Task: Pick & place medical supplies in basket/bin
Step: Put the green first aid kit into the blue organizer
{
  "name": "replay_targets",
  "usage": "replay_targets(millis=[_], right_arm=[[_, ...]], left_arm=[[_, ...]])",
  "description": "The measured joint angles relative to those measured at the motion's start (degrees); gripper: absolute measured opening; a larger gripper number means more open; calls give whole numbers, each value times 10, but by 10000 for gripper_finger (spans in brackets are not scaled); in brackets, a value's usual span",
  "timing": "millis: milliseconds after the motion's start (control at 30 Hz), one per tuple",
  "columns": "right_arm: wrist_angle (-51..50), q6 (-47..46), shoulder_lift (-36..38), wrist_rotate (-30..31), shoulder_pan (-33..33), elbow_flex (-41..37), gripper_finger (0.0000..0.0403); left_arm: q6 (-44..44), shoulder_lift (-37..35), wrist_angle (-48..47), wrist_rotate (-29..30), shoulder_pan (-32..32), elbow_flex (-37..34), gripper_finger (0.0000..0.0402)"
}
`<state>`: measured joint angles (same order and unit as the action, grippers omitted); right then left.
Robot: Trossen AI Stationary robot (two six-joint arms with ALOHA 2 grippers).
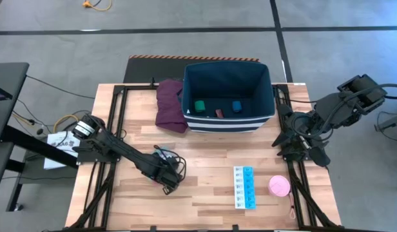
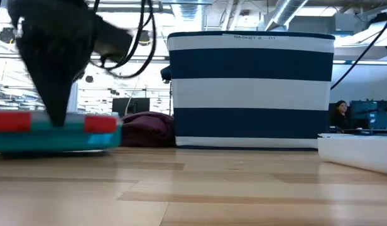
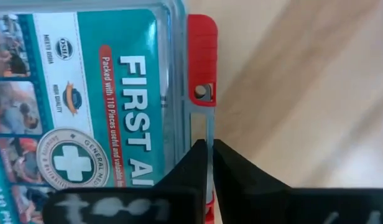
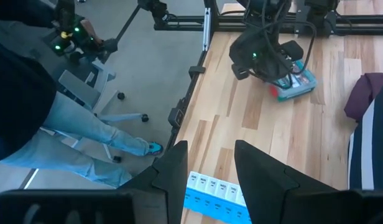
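Observation:
The flat first-aid box (image 3: pixel 86 93), teal with red latches, sits under my left gripper (image 1: pixel 167 174) near the table's middle, and the gripper is shut on its edge. The navy striped bin (image 1: pixel 227 122) stands at the far side and holds a green block (image 1: pixel 200 106), a blue block (image 1: pixel 236 106) and a small reddish piece (image 1: pixel 219 113). The blue-white pill strip (image 1: pixel 244 187) and the pink roll (image 1: pixel 279 186) lie flat on the near right of the table. My right gripper (image 4: pixel 210 174) is partly open and hovers by the right edge, touching nothing. My left gripper pinches the box's thin clear rim (image 3: pixel 208 124) between its two fingers, just beside a red latch (image 3: pixel 202 62) on the box's side edge. The fingers (image 2: pixel 55 116) come from above, pointing down. The box (image 2: pixel 55 135) lies level; whether it is off the table I cannot tell.
A maroon folded cloth (image 1: pixel 169 103) lies against the bin's left side. The black frame rails (image 1: pixel 115 129) run along both table sides. A person (image 4: pixel 42 112) stands beyond the near edge. Bare wood (image 1: pixel 205 154) lies between the box and the bin.

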<state>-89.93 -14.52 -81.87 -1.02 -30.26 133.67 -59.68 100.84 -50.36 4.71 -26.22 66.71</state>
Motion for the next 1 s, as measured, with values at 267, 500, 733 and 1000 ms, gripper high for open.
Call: replay_targets(millis=[267, 500, 733, 1000], right_arm=[[0, 0, 0, 0, 0, 0, 125], [1, -5, -13, -3, -4, 0, 125], [0, -35, -39, -6, -38, 0, 125], [-1, -35, -66, -6, -80, 0, 125]], left_arm=[[28, 0, -1, 7, 4, 116, 1], [34, 0, -1, 33, 6, 239, 0], [105, -1, -10, 150, 28, 435, 0], [323, -5, -33, 217, 163, 604, 0]])
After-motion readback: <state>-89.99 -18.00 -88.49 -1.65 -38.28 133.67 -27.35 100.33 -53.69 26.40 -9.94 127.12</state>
